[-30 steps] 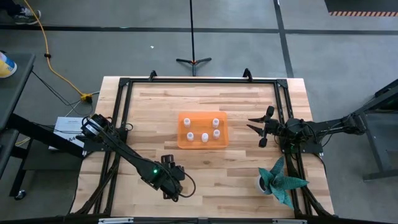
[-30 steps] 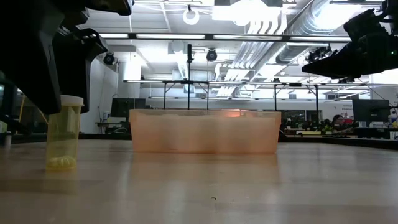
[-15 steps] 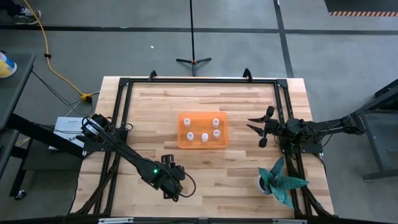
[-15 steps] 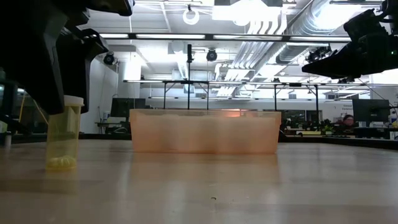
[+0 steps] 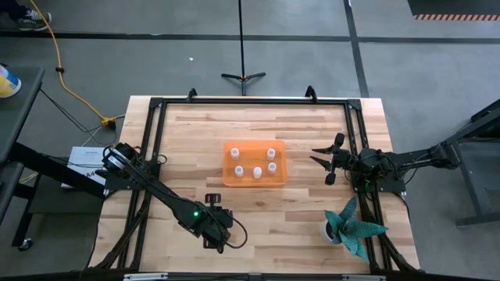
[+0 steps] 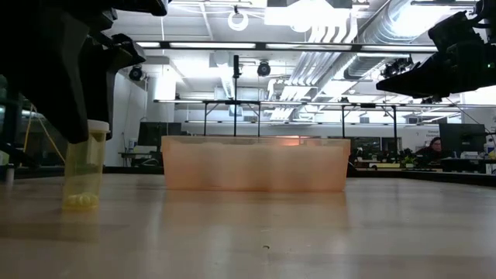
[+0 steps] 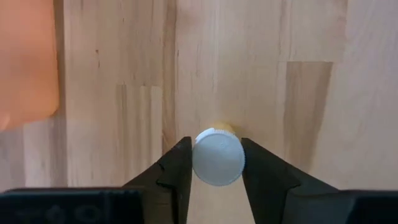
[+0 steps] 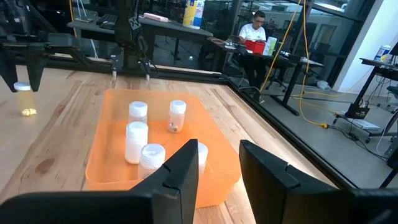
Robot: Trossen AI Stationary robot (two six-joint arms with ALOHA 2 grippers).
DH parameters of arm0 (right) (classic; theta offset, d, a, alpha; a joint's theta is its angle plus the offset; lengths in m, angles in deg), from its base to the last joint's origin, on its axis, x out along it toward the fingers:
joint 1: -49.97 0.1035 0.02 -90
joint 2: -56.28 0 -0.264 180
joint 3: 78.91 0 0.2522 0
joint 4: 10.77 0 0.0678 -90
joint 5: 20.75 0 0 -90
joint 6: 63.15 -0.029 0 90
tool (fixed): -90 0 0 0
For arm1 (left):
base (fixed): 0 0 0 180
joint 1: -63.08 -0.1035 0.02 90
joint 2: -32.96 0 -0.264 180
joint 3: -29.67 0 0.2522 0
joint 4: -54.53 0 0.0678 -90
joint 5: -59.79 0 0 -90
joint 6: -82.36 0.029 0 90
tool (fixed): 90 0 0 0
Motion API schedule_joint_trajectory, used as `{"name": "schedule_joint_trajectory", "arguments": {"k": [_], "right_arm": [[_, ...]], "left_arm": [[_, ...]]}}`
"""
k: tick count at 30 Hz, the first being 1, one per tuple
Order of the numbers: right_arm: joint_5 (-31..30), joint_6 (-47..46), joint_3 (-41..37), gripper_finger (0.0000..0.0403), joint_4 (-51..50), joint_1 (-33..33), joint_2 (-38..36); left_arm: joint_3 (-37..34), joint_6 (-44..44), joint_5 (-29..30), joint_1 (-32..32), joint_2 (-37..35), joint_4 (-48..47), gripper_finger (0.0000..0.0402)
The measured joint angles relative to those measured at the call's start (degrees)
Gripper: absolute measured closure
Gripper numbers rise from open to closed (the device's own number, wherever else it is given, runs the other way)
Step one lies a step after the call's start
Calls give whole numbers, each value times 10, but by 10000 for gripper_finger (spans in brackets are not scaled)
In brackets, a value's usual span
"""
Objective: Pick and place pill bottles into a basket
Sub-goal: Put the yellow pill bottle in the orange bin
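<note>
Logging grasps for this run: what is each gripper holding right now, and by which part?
The left gripper clamps a pill bottle by its white cap, bottle upright on the table. The right gripper is open, holding nothing.

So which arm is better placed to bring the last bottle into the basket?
The left. Its gripper already has its jaws on both sides of the pill bottle standing outside the basket. The right gripper hangs open beyond the basket's far side, away from that bottle.

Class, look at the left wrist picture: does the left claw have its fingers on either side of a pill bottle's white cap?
Yes. The left claw has one dark finger on each side of the pill bottle, close against its round white cap.
</note>
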Motion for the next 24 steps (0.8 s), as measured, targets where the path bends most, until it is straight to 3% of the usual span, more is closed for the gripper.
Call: {"name": "schedule_joint_trajectory", "arguments": {"k": [6,17,24], "right_arm": [[0,0,0,295,0,0,0],[0,0,0,295,0,0,0],[0,0,0,295,-1,0,0]], "left_arm": [[48,25,-12,-28,-5,-57,239],[205,241,-18,-136,-7,-193,246],[225,381,-24,-237,-8,-191,237]]}}
